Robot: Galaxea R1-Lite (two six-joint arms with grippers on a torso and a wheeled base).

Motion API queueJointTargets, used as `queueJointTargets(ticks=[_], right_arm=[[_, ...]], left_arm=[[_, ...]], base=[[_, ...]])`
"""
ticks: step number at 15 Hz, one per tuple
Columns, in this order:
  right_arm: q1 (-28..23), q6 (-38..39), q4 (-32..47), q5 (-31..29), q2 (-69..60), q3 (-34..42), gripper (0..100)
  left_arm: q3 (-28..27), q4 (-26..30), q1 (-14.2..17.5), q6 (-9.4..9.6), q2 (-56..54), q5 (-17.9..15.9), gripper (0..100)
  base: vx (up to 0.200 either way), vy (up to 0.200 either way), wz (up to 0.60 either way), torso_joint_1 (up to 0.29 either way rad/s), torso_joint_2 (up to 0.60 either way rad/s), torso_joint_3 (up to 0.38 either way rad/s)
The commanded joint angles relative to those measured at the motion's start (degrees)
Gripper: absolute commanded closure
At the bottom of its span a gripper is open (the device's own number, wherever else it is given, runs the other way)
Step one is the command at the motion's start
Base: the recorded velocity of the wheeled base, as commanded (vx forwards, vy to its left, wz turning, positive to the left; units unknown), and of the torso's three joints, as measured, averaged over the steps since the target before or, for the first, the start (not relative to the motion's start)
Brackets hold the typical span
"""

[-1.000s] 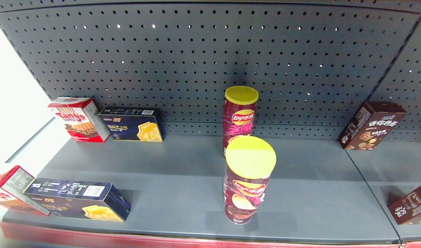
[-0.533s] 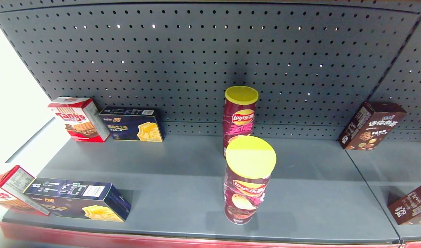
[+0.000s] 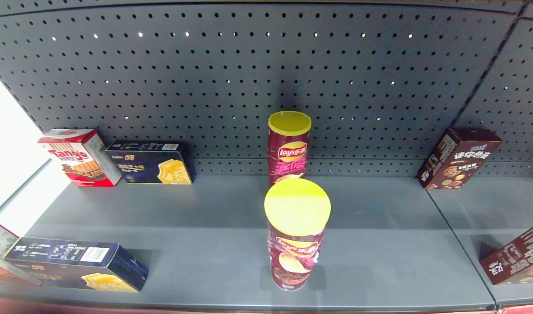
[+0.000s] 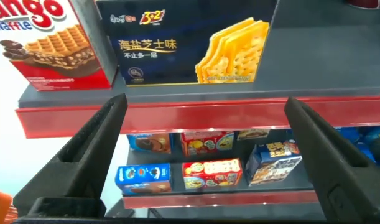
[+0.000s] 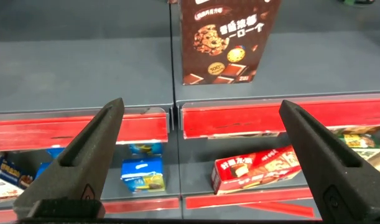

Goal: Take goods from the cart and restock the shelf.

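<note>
Two maroon chip cans with yellow lids stand upright on the grey shelf (image 3: 205,226), one near the front (image 3: 297,235) and one at the pegboard behind it (image 3: 289,146). My left gripper (image 4: 205,109) is open with nothing between its fingers. It hangs just off the shelf's red front edge (image 4: 65,115), below a navy cracker box (image 4: 190,43) and a red wafer box (image 4: 53,43). My right gripper (image 5: 202,109) is open too and holds nothing. It faces the red edge (image 5: 252,118) beneath a brown cookie box (image 5: 230,40).
On the shelf's left side are a red wafer box (image 3: 76,157) and a navy cracker box (image 3: 151,162) at the back, and another navy box (image 3: 74,264) at the front. Brown boxes stand at the back right (image 3: 458,158) and the front right (image 3: 514,257). A lower shelf holds small boxes (image 4: 205,171).
The whole head picture has shifted, with everything sliding a little to the left, so the camera moved. Nothing on the shelf has changed place.
</note>
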Motion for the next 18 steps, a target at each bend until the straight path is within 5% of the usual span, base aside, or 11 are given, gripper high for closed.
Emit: queueJointTargets(ticks=[1, 18], right_arm=[[0.0, 0.0, 0.0, 0.1, 0.2, 0.0, 0], [0.0, -0.4, 0.0, 0.4, 0.2, 0.0, 0]], left_arm=[[0.0, 0.0, 0.0, 0.15, 0.0, 0.0, 0], [0.0, 0.0, 0.0, 0.06, 0.0, 0.0, 0]], base=[[0.000, 0.000, 0.00, 0.000, 0.00, 0.000], [-0.035, 0.000, 0.00, 0.001, 0.00, 0.000]])
